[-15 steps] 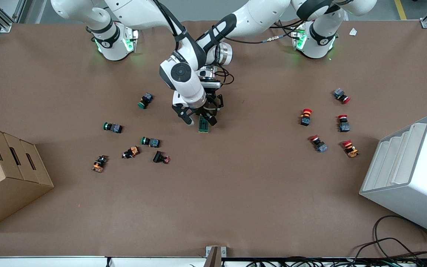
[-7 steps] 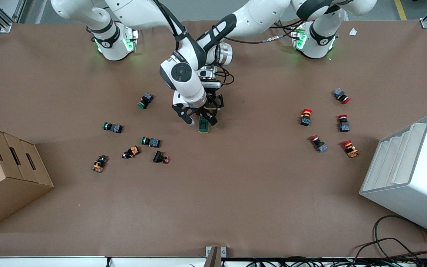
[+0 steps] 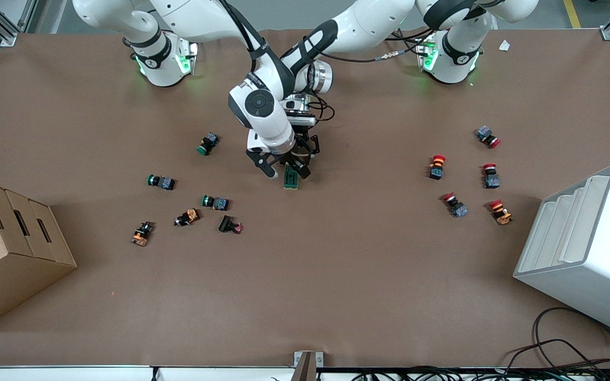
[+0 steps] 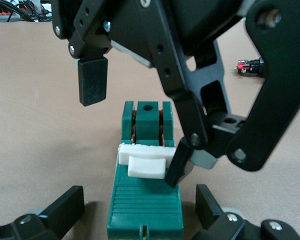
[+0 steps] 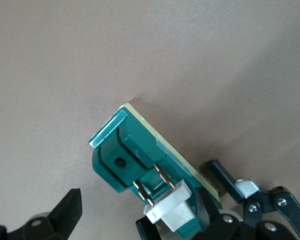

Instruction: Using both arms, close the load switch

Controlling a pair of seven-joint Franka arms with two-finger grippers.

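Note:
The load switch (image 3: 290,181), a dark-green block with a white lever (image 4: 146,165), lies on the brown table at the middle. Both grippers are down at it. My left gripper (image 4: 140,212) is open, with a finger on each side of the block's ribbed end and a small gap on both sides; in the front view it (image 3: 298,157) is mostly hidden under the wrists. My right gripper (image 3: 285,170) is open. One of its fingers (image 4: 176,162) rests against the side of the white lever, and the other hangs clear of the block. The right wrist view shows the switch (image 5: 125,150) and lever (image 5: 172,212) between my right gripper's (image 5: 137,214) fingers.
Several green and orange push buttons (image 3: 215,202) lie toward the right arm's end, several red ones (image 3: 456,205) toward the left arm's end. A cardboard box (image 3: 8,248) and a white bin (image 3: 591,248) stand at the table's two ends. Cables (image 3: 559,344) lie at the front edge.

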